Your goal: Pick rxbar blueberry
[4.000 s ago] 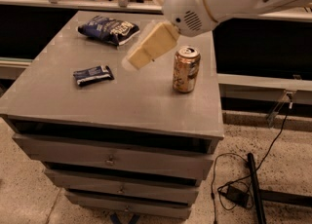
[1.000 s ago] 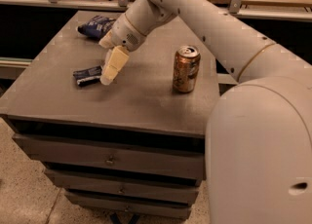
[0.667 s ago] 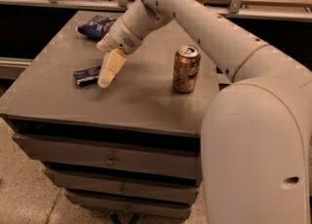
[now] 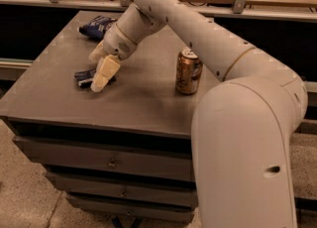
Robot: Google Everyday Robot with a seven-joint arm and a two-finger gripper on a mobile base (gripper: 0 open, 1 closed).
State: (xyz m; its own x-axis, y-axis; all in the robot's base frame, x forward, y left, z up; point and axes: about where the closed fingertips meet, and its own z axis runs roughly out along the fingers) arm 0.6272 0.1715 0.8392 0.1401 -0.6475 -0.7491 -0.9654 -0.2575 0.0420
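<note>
The rxbar blueberry [image 4: 82, 78] is a small flat dark-blue wrapper lying on the left part of the grey cabinet top [image 4: 143, 98]. My gripper [image 4: 95, 72] is down at the bar's right end. Its cream fingers stand apart: the near finger [image 4: 105, 72] lies across the front of the bar and partly hides it, and the far finger [image 4: 97, 52] sits behind it. The bar rests on the surface between them. The arm reaches in from the right foreground.
A gold drink can [image 4: 188, 71] stands upright to the right of the gripper, under the forearm. A puffy blue-and-white snack bag [image 4: 97, 26] lies at the back left. The cabinet has drawers below. A rail and shelf run behind it.
The gripper has moved a long way left and down to the bar's right end. The bar, can and bag have stayed in place.
</note>
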